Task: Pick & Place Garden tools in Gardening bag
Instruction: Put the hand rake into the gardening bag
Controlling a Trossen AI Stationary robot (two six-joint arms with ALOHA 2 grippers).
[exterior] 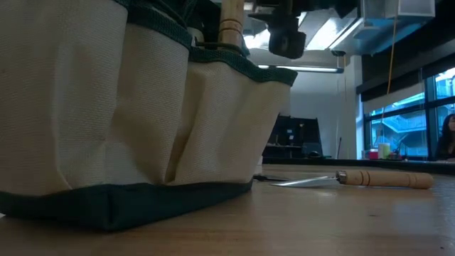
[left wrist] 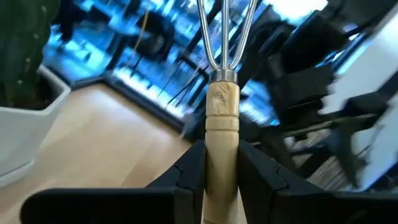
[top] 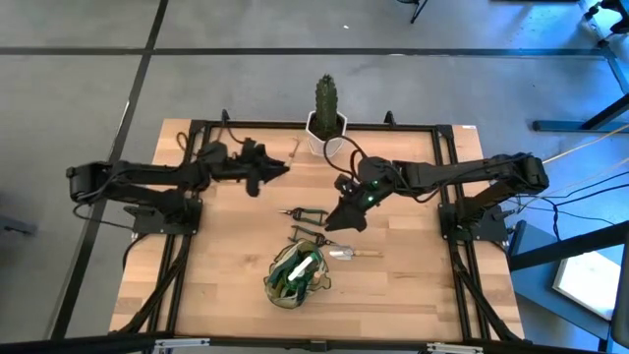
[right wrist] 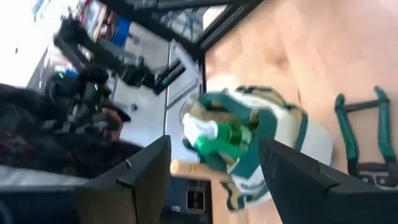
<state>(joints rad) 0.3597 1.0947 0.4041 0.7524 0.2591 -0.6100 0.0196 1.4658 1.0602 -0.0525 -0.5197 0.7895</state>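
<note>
The wooden-handled fork is being gripped tightly by the left claw; the right claw is being held spread, empty, beside the shears.

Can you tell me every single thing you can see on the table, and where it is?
Table: one, light wood, under everything.
Cactus: one, green, in a white pot at the far edge.
Gardening bag: one, tan and green, near the front middle.
Sprayer: one, green, inside the bag.
Trowel: one, wooden handle and metal blade, lying flat beside the bag.
Shears: two, green handles, on the table between the cactus and the bag.
Fork: one, wooden handle with metal prongs, held in the air.
Left hand: shut on the fork.
Right hand: open, beside the shears.
</note>
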